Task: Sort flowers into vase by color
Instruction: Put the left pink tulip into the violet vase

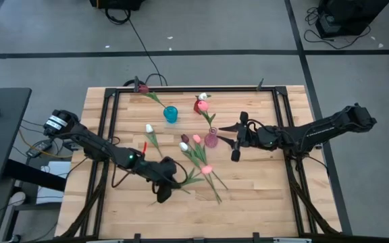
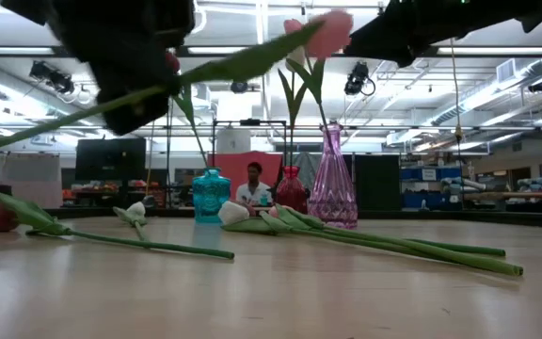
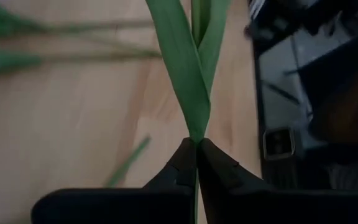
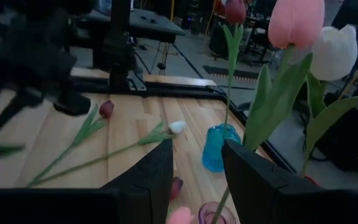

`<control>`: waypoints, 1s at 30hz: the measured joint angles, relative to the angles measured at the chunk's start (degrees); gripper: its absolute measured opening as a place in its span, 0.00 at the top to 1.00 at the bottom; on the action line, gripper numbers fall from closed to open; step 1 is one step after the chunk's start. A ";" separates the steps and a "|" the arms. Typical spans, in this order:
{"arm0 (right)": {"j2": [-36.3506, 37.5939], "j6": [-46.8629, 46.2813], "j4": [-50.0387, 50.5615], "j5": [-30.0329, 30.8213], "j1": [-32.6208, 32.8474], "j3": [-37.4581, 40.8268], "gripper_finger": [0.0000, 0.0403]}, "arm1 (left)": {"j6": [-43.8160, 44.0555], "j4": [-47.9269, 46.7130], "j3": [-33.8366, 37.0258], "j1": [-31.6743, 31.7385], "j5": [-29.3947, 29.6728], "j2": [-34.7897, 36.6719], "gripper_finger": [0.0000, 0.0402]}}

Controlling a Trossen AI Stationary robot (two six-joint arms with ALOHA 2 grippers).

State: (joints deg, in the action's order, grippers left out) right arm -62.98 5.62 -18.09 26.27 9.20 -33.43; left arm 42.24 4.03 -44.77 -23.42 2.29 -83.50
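Note:
My left gripper point(image 1: 169, 181) hangs near the table's front middle, shut on a pink tulip point(image 2: 327, 33) that is lifted off the wood. My right gripper point(image 1: 235, 143) stands open and level beside the pink vase point(image 1: 211, 140), with nothing between its fingers point(image 4: 148, 180). The pink vase holds a pink tulip point(image 4: 294, 22). A white tulip point(image 4: 334, 53) stands in the red vase point(image 1: 200, 106), and a maroon one point(image 4: 235, 9) in the blue vase point(image 1: 171, 113). Several loose tulips point(image 1: 193, 154) lie flat on the wood between the arms. My left gripper pinches the pink tulip's stem point(image 3: 195, 138) between its two fingertips, just where two long leaves spread from it. The fingers slant down from the table's left. The tulip is clear of the table and slanted, its head point(image 1: 206, 169) high and its stem end point(image 2: 7, 137) trailing low past the gripper.
A white tulip point(image 1: 149, 128) lies apart to the left of the loose ones. Black frame rails point(image 1: 107, 135) run along the table's sides and far edge. Beyond the table's far edge a person point(image 2: 254, 184) sits in the room.

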 joint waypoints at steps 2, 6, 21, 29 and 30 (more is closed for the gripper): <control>0.25 0.14 1.72 0.95 0.64 0.00 0.63 | -2.33 1.18 0.00 0.16 1.88 0.27 0.97; 0.89 0.14 2.25 3.20 1.39 0.00 0.63 | -9.18 3.12 0.00 1.36 7.87 0.45 0.97; 1.57 -1.72 2.07 3.24 -1.19 5.26 0.63 | -27.56 4.41 -5.15 13.18 10.01 9.61 0.97; 6.16 -6.70 1.91 3.72 -3.07 8.07 0.63 | -38.51 12.80 -13.45 16.79 8.35 2.63 0.97; 6.86 -7.23 3.04 4.92 -3.07 8.26 0.63 | -40.60 13.82 -15.25 16.77 8.32 1.26 0.97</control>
State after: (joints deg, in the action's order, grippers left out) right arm -56.12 -1.61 -15.05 31.19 6.13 -25.17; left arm 1.64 17.85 -60.02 -6.66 10.61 -82.24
